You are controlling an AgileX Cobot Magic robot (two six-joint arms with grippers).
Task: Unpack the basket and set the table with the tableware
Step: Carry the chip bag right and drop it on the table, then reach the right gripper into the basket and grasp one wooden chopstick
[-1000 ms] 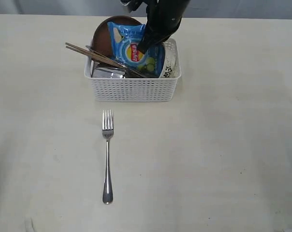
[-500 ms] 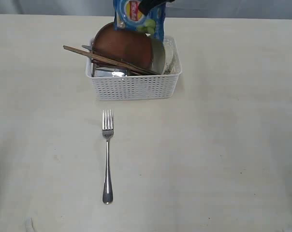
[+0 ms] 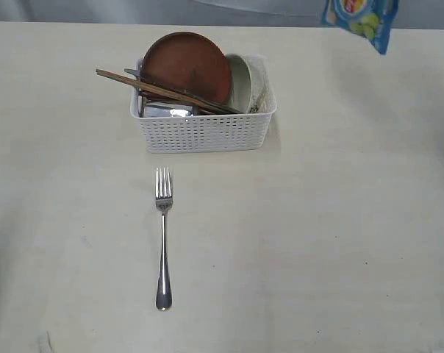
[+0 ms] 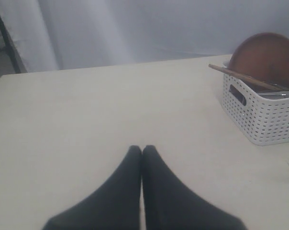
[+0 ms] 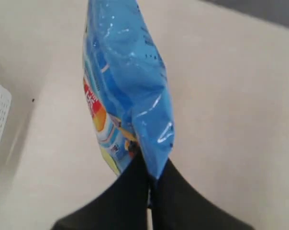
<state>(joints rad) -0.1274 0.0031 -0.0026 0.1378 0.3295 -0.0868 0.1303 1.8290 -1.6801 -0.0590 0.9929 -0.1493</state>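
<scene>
The white basket (image 3: 201, 132) stands at the table's (image 3: 339, 220) far middle, also seen from the left wrist (image 4: 261, 117). In it lean the brown plate (image 3: 185, 65), a pale bowl (image 3: 241, 79), the chopsticks (image 3: 159, 90) sticking out to the left, and a steel piece (image 3: 165, 110). A silver fork (image 3: 163, 235) lies on the table in front of the basket. My right gripper (image 5: 150, 173) is shut on a corner of the blue chip bag (image 5: 125, 91), which hangs in the air at the far right (image 3: 359, 16). My left gripper (image 4: 142, 149) is shut and empty above bare table, left of the basket.
A grey curtain (image 4: 159, 28) hangs behind the table's far edge. A dark post (image 4: 5, 38) stands past the table's corner in the left wrist view.
The right gripper has lifted the chip bag out of the basket and carried it up and to the right. The plate and bowl now show uncovered in the basket.
</scene>
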